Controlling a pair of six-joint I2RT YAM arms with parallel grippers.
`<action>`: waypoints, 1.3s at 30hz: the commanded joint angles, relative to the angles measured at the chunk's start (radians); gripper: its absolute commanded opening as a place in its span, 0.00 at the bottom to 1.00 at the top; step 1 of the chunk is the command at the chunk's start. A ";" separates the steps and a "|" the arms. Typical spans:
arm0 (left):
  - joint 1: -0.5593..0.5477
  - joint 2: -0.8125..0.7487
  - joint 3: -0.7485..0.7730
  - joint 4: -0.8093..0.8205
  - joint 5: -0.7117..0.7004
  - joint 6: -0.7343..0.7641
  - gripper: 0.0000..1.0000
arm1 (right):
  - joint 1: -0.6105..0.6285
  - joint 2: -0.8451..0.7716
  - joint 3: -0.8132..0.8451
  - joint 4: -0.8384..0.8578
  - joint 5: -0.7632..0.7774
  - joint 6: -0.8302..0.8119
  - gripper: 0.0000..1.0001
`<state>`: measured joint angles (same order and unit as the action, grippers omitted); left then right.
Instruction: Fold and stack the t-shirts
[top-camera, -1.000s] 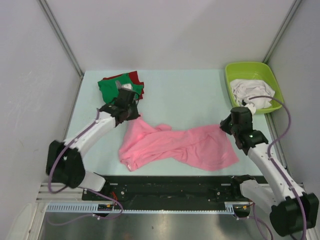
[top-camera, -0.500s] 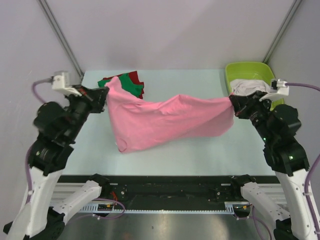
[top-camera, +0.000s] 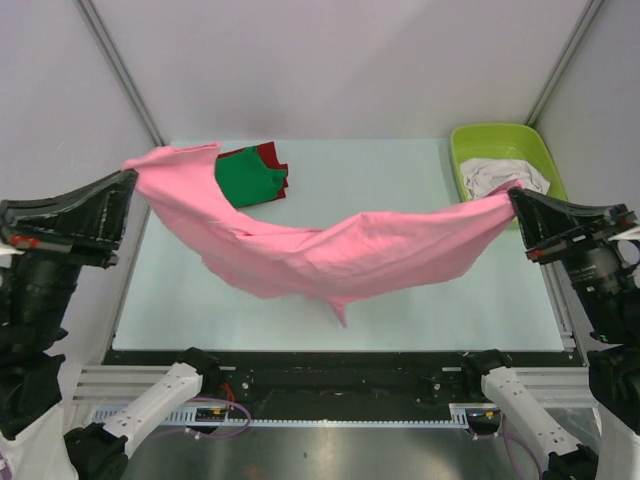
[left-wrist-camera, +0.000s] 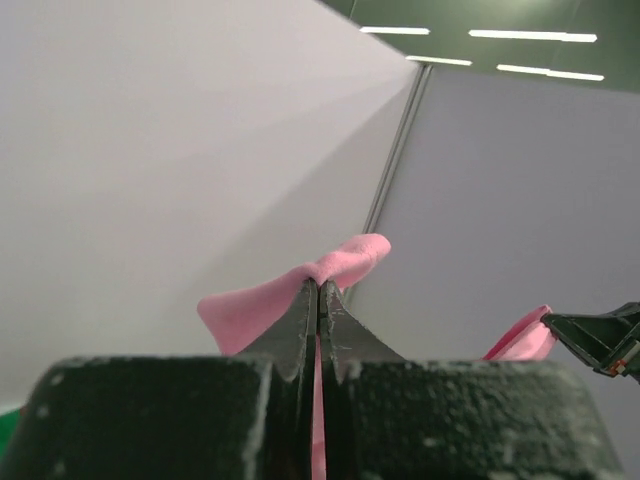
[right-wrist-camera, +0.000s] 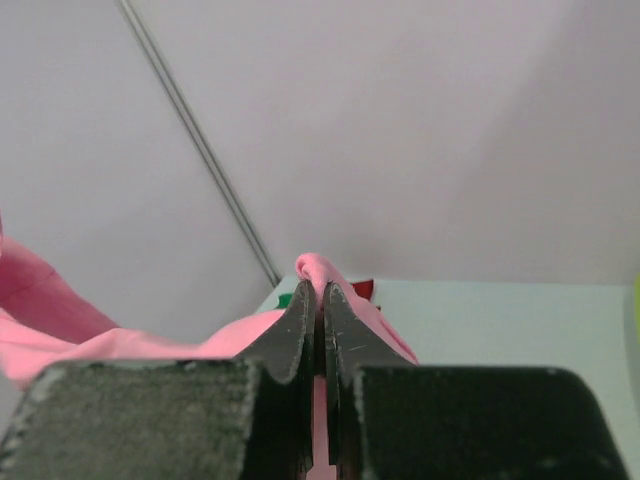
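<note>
Pink t-shirt (top-camera: 330, 250) risen, seemingly airborne — left hand (top-camera: 133, 180), right hand (top-camera: 514, 196) pinching.

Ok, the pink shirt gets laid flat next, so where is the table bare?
Bare table runs across the far middle, between the green shirt on the red shirt far left and the lime tub far right. The near strip is bare too, below the pink shirt sagging between left gripper and right gripper. Far corners are crowded.
</note>
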<state>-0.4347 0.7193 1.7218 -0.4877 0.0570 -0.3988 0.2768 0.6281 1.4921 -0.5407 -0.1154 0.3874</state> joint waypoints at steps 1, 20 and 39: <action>-0.003 0.051 0.125 0.058 0.035 0.041 0.00 | -0.066 0.033 0.132 0.002 -0.056 -0.010 0.00; -0.002 0.175 -0.616 0.329 -0.084 0.011 0.00 | -0.134 0.171 -0.416 -0.018 0.115 0.183 0.00; 0.060 0.623 -0.665 0.445 -0.302 0.005 0.00 | -0.085 0.689 -0.622 0.281 0.538 0.185 0.01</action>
<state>-0.3786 1.2839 0.9539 -0.1120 -0.1715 -0.4171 0.1810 1.2419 0.8490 -0.3374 0.2558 0.5877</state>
